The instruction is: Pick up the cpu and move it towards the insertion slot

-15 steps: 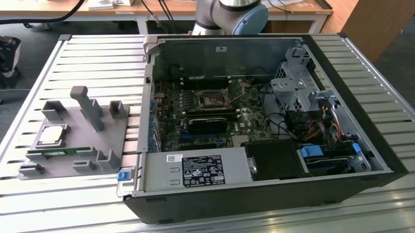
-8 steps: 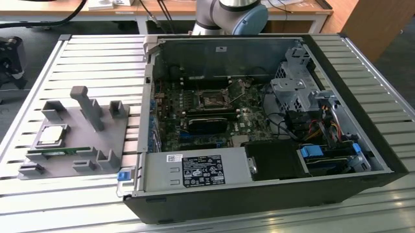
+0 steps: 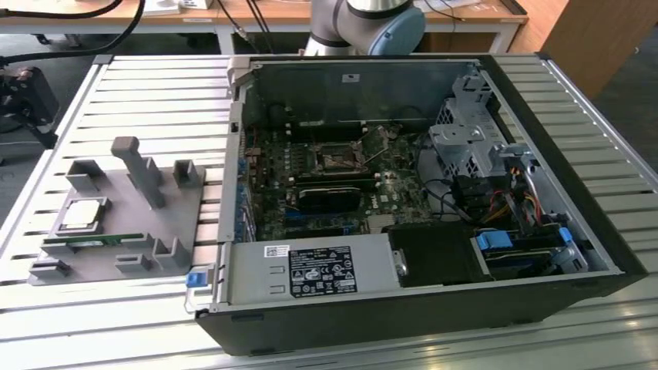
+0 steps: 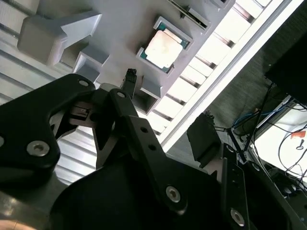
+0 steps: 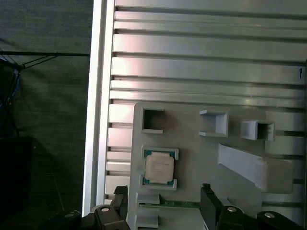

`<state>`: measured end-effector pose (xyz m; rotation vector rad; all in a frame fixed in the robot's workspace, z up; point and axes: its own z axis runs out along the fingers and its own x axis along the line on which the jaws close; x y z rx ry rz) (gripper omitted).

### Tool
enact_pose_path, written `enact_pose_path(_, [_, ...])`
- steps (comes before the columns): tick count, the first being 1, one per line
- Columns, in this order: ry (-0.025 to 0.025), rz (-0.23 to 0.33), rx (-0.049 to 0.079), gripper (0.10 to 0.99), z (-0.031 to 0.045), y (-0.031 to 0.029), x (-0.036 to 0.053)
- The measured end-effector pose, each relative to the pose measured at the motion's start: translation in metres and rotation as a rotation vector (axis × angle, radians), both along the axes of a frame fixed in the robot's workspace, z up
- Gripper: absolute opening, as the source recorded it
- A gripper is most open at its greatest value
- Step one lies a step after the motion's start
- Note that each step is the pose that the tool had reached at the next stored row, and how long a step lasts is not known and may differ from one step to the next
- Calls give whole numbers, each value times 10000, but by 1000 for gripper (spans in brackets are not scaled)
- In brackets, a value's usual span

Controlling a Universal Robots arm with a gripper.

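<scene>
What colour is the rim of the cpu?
Green; the cpu shows best in the first wrist view.

The cpu (image 3: pixel 82 214) has a pale silver top with a thin green rim. Its holder (image 3: pixel 177 225) is plain grey. The tabletop (image 3: pixel 154 100) is silver-white with long ribbed stripes. The pincer (image 5: pixel 163 201) is black. The insertion slot (image 3: pixel 337 160) is dark with a silvery frame.
</scene>
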<state>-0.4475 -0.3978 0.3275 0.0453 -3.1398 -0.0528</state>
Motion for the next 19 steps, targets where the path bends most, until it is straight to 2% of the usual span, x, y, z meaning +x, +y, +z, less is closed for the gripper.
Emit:
enact_pose_path(5, [0, 5, 1, 706, -90, -13, -12])
enact_pose_path(10, [0, 5, 58, 706, -175, -21, -16])
enact_pose_path(19, [0, 12, 60, 706, -292, -38, -18])
